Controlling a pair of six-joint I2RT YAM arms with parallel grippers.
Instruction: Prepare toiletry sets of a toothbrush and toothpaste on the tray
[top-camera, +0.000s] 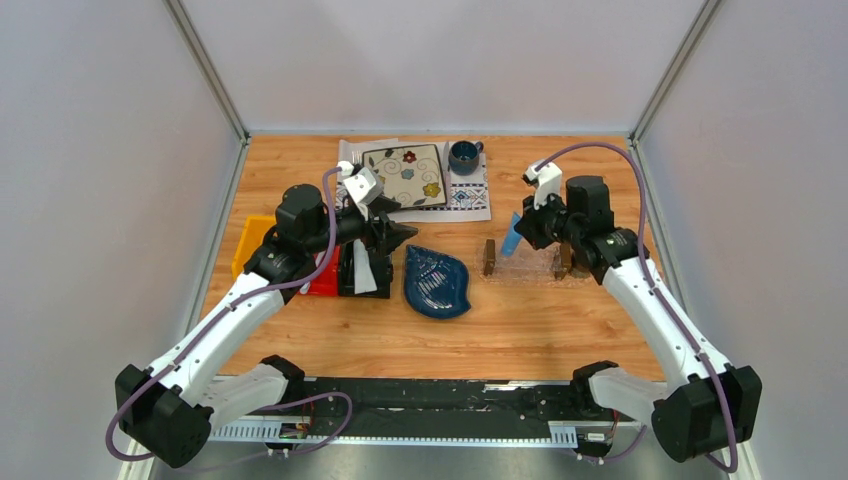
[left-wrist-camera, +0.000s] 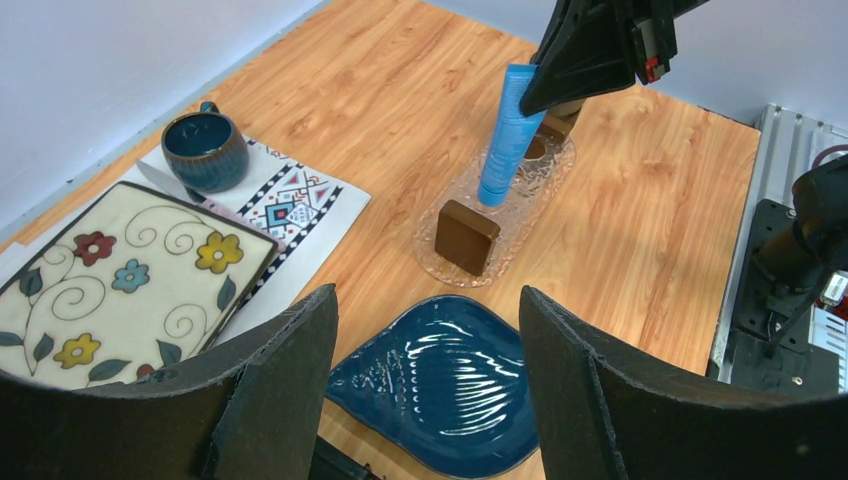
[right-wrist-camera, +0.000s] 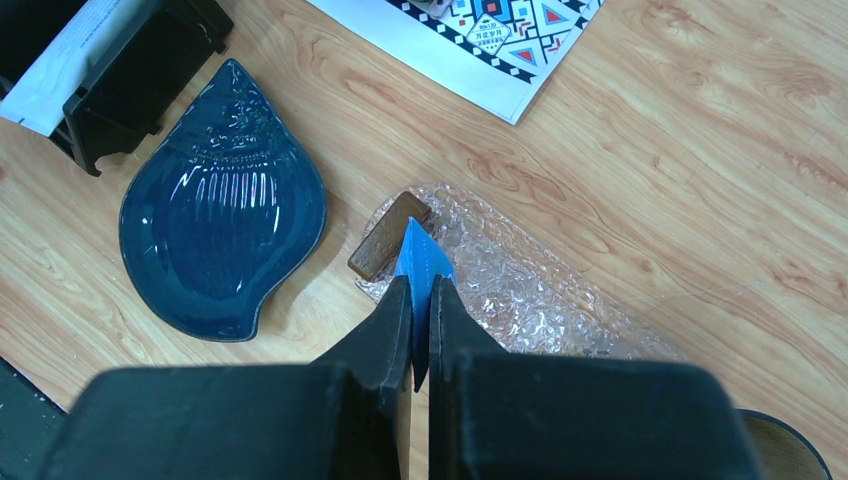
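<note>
Right gripper (right-wrist-camera: 420, 300) clamped on blue tube (right-wrist-camera: 425, 262) at its top end. Tube upright, cap end down in tray (right-wrist-camera: 540, 300), just beside block (right-wrist-camera: 388, 235); contact unclear. We judge the end grip suits laying it flat. Left gripper (left-wrist-camera: 428, 300) wide, empty, above dish (left-wrist-camera: 440, 400) — clear of work. Toothbrush: we cannot make out.

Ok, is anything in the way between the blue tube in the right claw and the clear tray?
Nothing visible. The right claw holds the blue toothpaste tube upright over the clear tray, lower end just beside one wooden block; the tray floor under it is bare.
</note>
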